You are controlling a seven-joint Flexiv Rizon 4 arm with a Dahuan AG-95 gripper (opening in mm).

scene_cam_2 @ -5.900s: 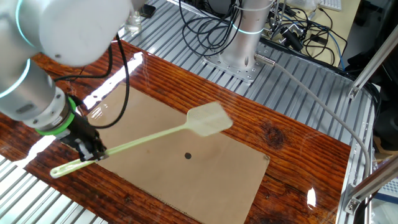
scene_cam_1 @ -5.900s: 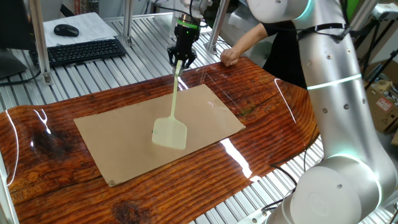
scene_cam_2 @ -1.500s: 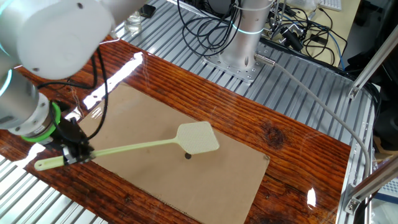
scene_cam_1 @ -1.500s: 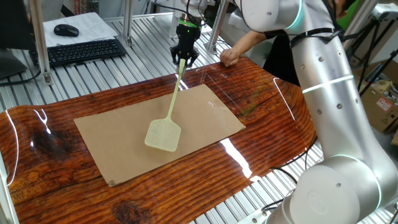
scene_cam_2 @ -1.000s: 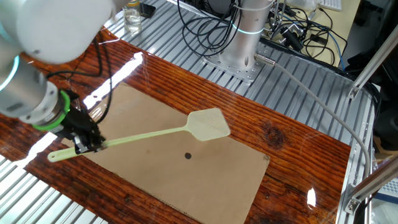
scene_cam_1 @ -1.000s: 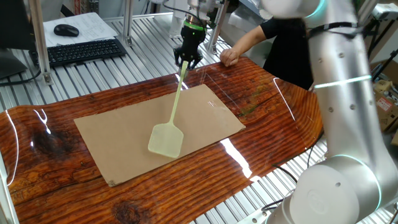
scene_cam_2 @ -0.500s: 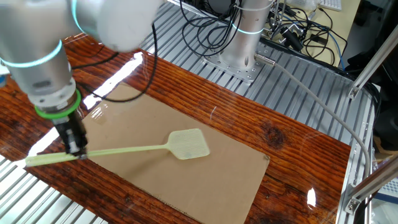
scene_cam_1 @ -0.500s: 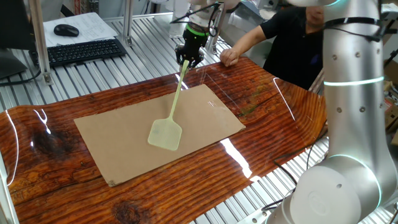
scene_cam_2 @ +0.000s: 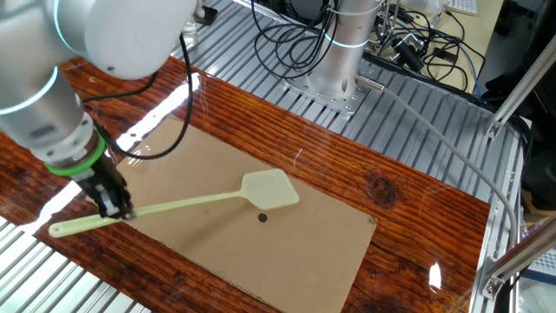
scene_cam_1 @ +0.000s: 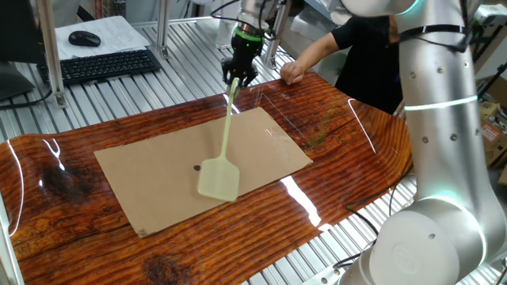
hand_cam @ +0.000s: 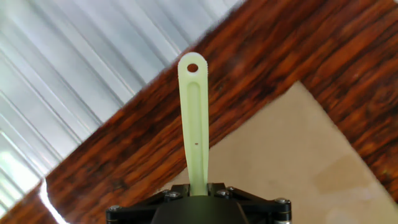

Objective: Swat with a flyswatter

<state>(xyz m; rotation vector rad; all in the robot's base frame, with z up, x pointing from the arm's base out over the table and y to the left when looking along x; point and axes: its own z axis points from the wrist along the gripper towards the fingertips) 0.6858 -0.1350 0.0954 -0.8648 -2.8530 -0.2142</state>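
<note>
The pale yellow-green flyswatter (scene_cam_1: 225, 141) is held by its thin handle in my gripper (scene_cam_1: 238, 75), which is shut on it at the far edge of the cardboard sheet (scene_cam_1: 150, 170). Its mesh head (scene_cam_1: 218, 180) hovers low over the sheet, just right of a small dark spot (scene_cam_1: 197, 167). In the other fixed view the gripper (scene_cam_2: 117, 209) clamps the handle near its end, the head (scene_cam_2: 270, 189) sits just above the dark spot (scene_cam_2: 262, 217). In the hand view the handle end with its hole (hand_cam: 193, 67) sticks out past the jaws.
A person's hand (scene_cam_1: 291, 73) rests on the wooden table's (scene_cam_1: 348, 127) far edge. A keyboard (scene_cam_1: 107, 65) and mouse (scene_cam_1: 84, 38) lie at the back left. Cables (scene_cam_2: 382, 35) and a robot base (scene_cam_2: 334, 74) stand beyond the table in the other fixed view.
The swatter head has swung from over the dark spot to its right side, uncovering the spot. The gripper has stayed shut on the handle and shifted only slightly.
</note>
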